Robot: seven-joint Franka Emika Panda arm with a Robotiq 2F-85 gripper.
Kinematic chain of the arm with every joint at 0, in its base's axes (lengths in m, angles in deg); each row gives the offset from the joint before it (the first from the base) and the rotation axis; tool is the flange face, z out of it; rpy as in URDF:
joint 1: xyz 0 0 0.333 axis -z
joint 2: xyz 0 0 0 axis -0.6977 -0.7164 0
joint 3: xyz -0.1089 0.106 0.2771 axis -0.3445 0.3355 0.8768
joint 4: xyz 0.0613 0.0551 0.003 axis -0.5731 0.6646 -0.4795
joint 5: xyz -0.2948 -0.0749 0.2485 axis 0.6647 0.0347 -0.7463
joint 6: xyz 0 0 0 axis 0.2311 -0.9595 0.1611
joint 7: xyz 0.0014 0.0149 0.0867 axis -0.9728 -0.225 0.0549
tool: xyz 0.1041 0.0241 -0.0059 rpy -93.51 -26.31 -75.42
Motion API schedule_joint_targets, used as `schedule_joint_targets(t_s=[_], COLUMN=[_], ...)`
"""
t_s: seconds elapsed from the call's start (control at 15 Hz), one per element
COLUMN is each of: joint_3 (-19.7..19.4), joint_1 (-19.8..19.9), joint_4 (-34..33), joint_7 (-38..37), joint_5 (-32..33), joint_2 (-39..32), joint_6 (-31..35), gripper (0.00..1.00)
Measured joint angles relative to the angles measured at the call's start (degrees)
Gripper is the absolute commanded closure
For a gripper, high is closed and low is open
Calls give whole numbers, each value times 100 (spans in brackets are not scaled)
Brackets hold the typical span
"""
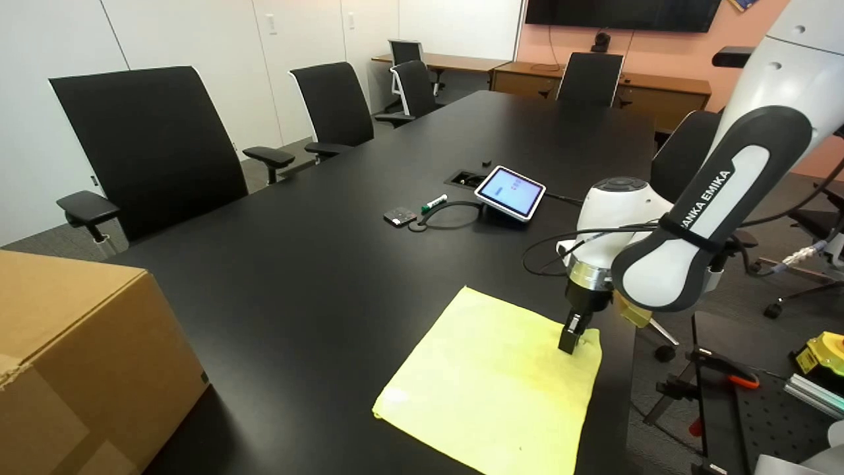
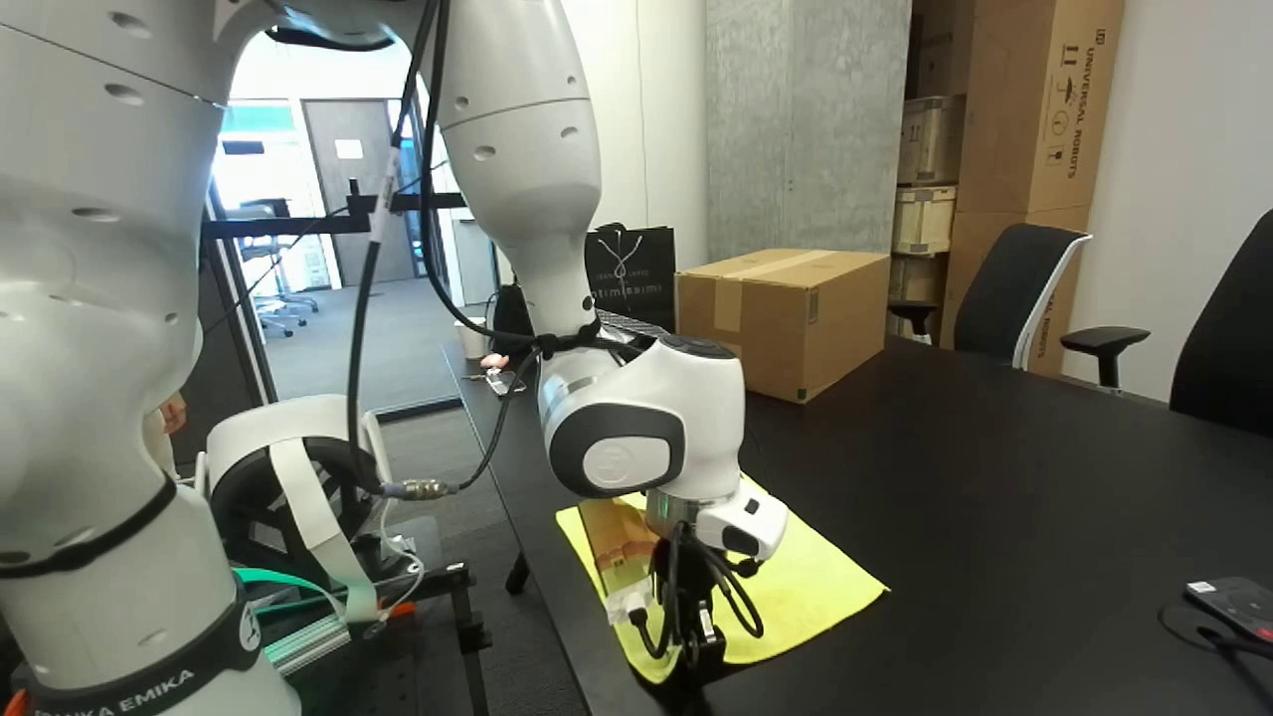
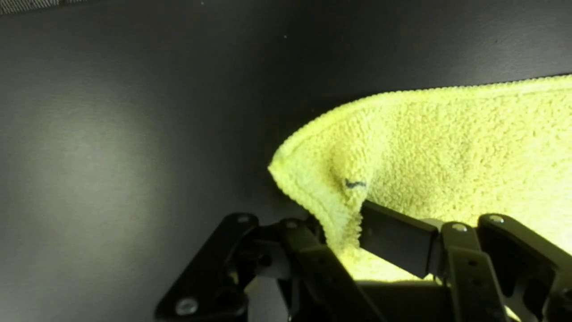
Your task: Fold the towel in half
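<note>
Currently, the gripper (image 3: 350, 228) is low over the table (image 1: 297, 316), its jaws closed on a bunched fold of the yellow towel (image 1: 481, 389). Wrist view: cloth squeezed up between the fingers (image 3: 397, 239), one fingertip largely hidden behind it. Pinch is close to one corner; the corner tip pokes out just beside the jaws, and a short dark mark (image 3: 355, 184) shows on the cloth right by them. Rest of the towel lies spread out on the table, extending away from the jaws. Table edge runs near the jaws.

Surroundings, same tabletop: tilted tablet (image 1: 511, 191), screen lit, well apart from the jaws; marker (image 1: 434, 202) near the tablet, likewise well apart from the jaws. Cardboard box (image 2: 781, 313) stands beyond the towel as seen from the jaws.
</note>
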Motion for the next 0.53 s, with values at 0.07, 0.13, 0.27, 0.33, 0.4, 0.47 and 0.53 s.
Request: schedule_joint_targets(t_s=[0.07, 0.13, 0.27, 0.33, 0.4, 0.47, 0.53], joint_3=[-28, -60, -157, -205, -249, -292, -333], joint_1=[-59, -123, -264, -323, -370, -406, -432], joint_4=[0, 0, -13, -27, -47, -73, -109], joint_7=[-63, -137, -309, -384, -450, -518, -582], joint_5=[5, 13, 50, 72, 86, 113, 160], joint_2=[25, 65, 166, 231, 294, 366, 431], joint_6=[-39, -77, -157, -181, -202, -223, -255], gripper=[95, 94, 93, 93, 93, 94, 94])
